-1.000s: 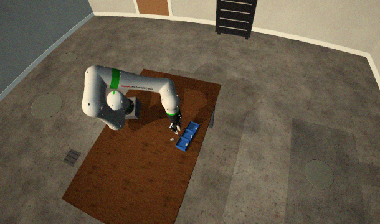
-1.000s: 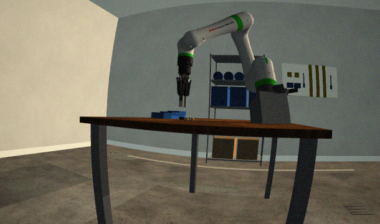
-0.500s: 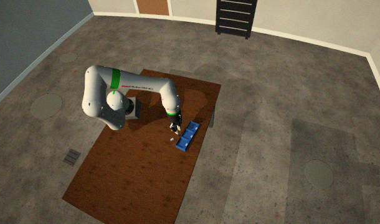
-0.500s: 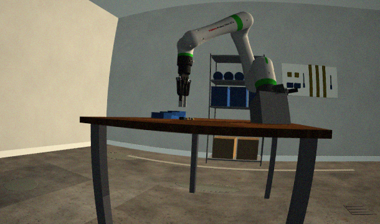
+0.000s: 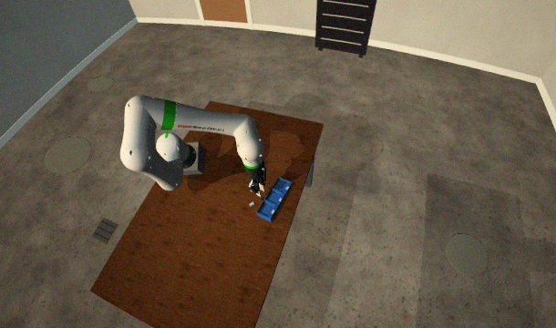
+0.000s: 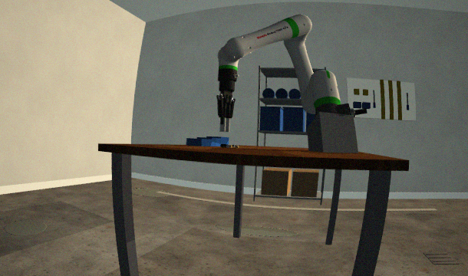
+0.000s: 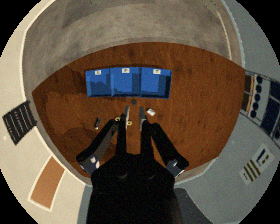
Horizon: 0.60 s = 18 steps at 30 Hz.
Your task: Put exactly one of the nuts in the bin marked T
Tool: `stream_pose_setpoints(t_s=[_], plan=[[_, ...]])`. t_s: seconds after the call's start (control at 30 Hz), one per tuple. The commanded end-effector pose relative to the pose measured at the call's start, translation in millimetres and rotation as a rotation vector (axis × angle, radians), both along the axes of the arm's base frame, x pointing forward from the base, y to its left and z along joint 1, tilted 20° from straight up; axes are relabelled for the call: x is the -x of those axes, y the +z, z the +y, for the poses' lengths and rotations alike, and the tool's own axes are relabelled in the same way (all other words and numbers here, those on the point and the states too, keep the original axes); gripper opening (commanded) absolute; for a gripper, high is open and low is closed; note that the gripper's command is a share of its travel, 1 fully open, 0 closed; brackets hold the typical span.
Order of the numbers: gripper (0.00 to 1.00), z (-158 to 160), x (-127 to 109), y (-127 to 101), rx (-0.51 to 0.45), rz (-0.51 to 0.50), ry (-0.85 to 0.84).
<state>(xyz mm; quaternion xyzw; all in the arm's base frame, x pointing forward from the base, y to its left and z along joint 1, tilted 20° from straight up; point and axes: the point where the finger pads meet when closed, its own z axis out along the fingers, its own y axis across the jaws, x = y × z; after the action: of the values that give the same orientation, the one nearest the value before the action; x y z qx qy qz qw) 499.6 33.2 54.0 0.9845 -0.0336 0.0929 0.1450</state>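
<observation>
Gripper (image 7: pixel 134 117) hangs above bench (image 5: pixel 205 255), jaws narrow, empty; nut (image 7: pixel 128 120) directly below, bins (image 7: pixel 127 82) beyond.

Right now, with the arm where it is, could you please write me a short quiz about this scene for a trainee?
1. True or false: the gripper is touching the table.
2. How many compartments does the row of blue bins have? A) two B) three C) five
3. Fill in the missing word: between its fingers, the gripper holds ____.

Key
1. False. It hangs above the table top, near the bins.
2. B. The wrist view shows three compartments side by side.
3. Nothing. The fingers stand a little apart with no part between them, and the small parts, such as the pale one, lie on the table beside the bins.
</observation>
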Motion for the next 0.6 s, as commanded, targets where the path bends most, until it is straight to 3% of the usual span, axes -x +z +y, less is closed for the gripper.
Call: stream_pose_setpoints(t_s=[0.0,0.2,0.57], plan=[[0.19,0.2,-0.2,0.2,0.000,0.000,0.000],[0.19,0.2,-0.2,0.2,0.000,0.000,0.000],[0.19,-12.6,-8.0,-41.2,0.000,0.000,0.000]])
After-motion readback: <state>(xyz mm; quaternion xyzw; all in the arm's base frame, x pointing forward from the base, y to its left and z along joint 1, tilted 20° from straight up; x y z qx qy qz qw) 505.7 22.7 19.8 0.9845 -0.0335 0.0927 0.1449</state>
